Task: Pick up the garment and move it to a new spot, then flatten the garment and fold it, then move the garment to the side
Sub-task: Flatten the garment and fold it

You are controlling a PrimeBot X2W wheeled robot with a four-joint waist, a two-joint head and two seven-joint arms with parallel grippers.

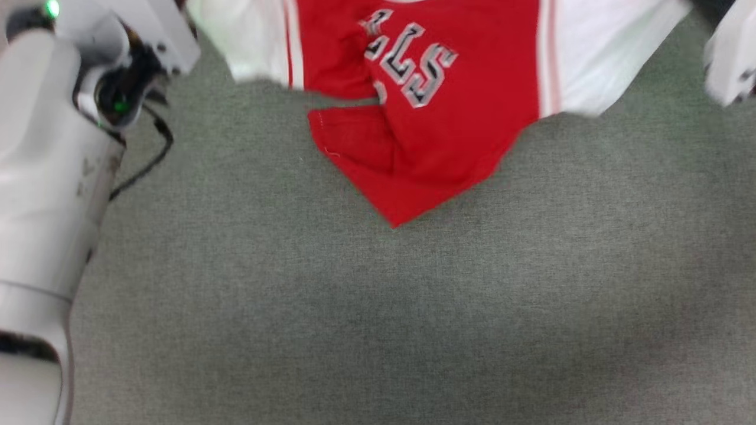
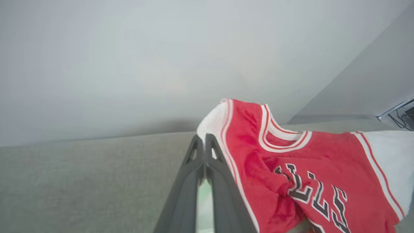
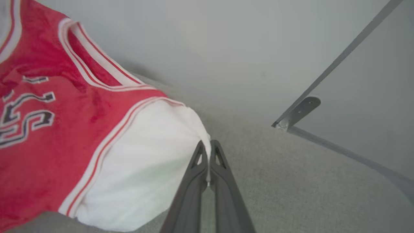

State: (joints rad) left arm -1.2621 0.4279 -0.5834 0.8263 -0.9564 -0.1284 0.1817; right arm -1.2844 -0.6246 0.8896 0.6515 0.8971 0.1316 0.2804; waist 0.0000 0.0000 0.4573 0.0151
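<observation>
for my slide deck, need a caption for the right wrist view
Right hand pinching the white sleeve of a red basketball jersey over a grey fabric surface.

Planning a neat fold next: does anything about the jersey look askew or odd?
Yes. The garment is bunched: its red lower body twists into a crooked point, and a crease hides part of the chest lettering. The left tool and right tool each pinch a white sleeve. No damage shows.
</observation>
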